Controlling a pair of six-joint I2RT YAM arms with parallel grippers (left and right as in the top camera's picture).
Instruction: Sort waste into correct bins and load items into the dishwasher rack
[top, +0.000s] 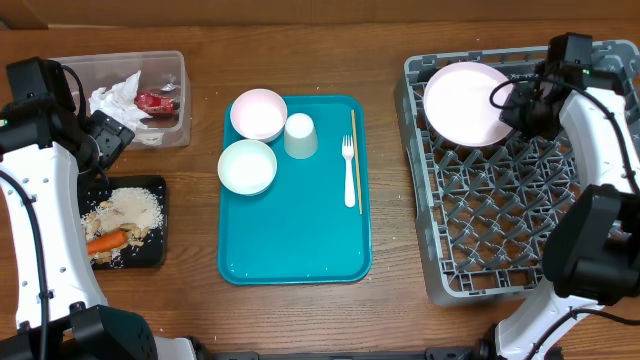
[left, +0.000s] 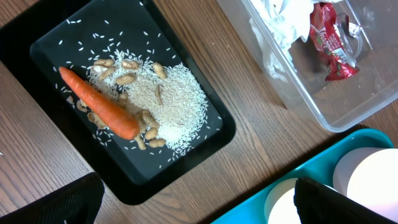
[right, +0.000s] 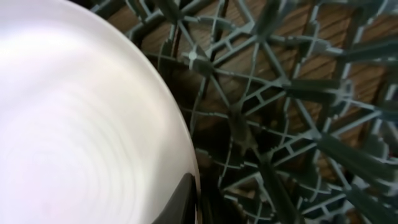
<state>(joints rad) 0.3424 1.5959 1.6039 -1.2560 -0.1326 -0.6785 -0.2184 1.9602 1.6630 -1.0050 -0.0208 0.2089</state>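
Note:
The white plate (top: 465, 102) is held over the far left corner of the grey dishwasher rack (top: 500, 190); my right gripper (top: 512, 100) is shut on its right rim, and it fills the right wrist view (right: 81, 124) above the rack's lattice (right: 280, 124). The black tray (top: 152, 250) holds the orange carrot (left: 99, 102), nut bits (left: 127, 79) and rice (left: 174, 102). The clear tub (top: 175, 70) holds crumpled paper and a red wrapper. My left gripper (left: 196, 202) is open and empty above the table at the far edge of the black tray.
The teal tray (top: 300, 240) carries a pale pink bowl, a white bowl (top: 258, 114) (top: 247, 166), a pale cup (top: 300, 136), a white fork (top: 349, 170) and a thin wooden stick (top: 356, 160). Bare wood lies between the tray and the rack.

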